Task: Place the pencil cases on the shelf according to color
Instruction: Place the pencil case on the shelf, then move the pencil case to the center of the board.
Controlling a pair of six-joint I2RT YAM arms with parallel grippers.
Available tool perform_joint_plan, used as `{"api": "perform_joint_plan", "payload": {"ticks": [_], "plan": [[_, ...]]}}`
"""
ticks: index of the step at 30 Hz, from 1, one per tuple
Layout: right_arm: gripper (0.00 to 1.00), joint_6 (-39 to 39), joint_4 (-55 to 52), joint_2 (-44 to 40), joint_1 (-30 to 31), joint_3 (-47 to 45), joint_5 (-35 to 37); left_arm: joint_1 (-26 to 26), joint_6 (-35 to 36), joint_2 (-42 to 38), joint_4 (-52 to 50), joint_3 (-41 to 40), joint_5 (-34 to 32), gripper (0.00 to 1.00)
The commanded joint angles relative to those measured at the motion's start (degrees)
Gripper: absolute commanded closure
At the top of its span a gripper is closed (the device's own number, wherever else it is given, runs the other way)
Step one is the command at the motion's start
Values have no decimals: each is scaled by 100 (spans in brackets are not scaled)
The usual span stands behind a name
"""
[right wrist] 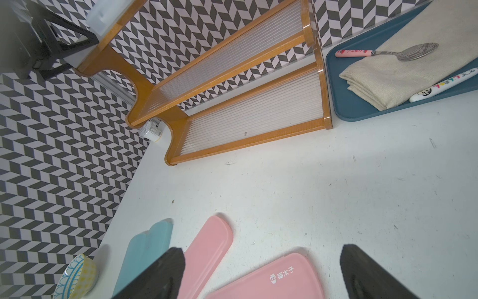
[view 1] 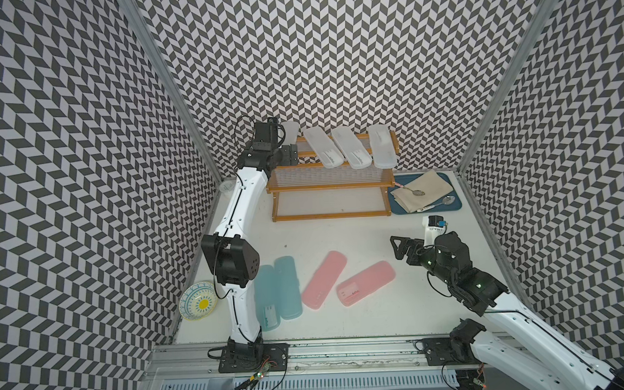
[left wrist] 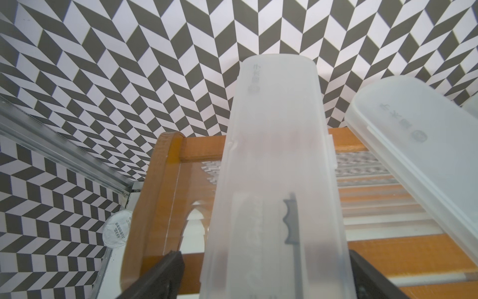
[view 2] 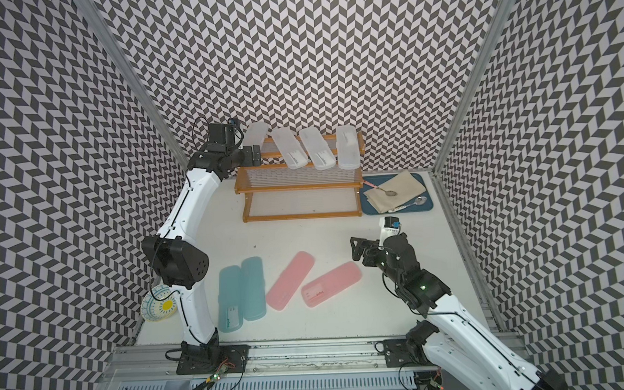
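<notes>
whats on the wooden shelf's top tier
Four frosted white plastic pencil cases lie on the orange-brown wooden shelf's top tier; the left arm covers much of the leftmost in both top views.

Four white cases [view 1: 350, 147] lean across the shelf [view 1: 330, 186] top tier; teal pair [view 1: 288, 287] and pink pair [view 1: 324, 279] lie flat on the bench [view 1: 340, 237].

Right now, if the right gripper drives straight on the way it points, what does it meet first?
Most likely the labelled pink case, which shows low between the open right gripper's fingers in the wrist view. Its height above the case is unclear, so it might skim over.
</notes>
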Motion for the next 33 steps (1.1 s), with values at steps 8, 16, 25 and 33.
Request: {"api": "perform_joint_plan", "payload": {"ticks": [8,16,25,33], "plan": [[2,56,54,-109,-24,257,-51,20,-94,-653,70,-258,460,0],[1,29,-48,-103,-29,335,-16,28,-274,-973,289,-444,965,0],[2,64,-152,-31,-20,294,-173,-42,-623,-2702,1293,-2700,1146,0],[5,186,-27,359,-11,110,-806,-340,-1209,-4185,1961,-4924,1132,0]]}}
